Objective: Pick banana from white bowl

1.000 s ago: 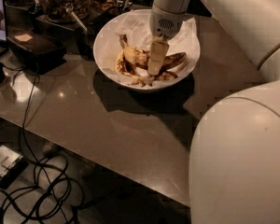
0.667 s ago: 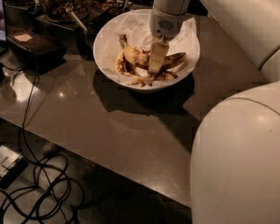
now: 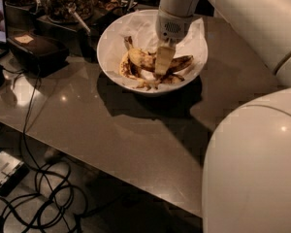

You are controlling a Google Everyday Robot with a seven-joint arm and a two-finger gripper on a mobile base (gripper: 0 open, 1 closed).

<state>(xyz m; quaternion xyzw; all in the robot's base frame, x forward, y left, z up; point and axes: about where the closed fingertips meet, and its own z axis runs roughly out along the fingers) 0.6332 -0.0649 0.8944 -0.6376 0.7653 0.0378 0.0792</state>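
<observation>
My gripper [image 3: 162,66] is down in the white bowl [image 3: 108,45], at the banana [image 3: 139,58]; I cannot tell its grip state, and the banana is not yet lifted.

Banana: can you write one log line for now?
end effector: inside white bowl, at banana | banana: lying in white bowl | lifted: not yet

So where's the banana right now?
The banana lies in the white bowl, upper centre of view, among peel scraps, with the end effector above it.
</observation>
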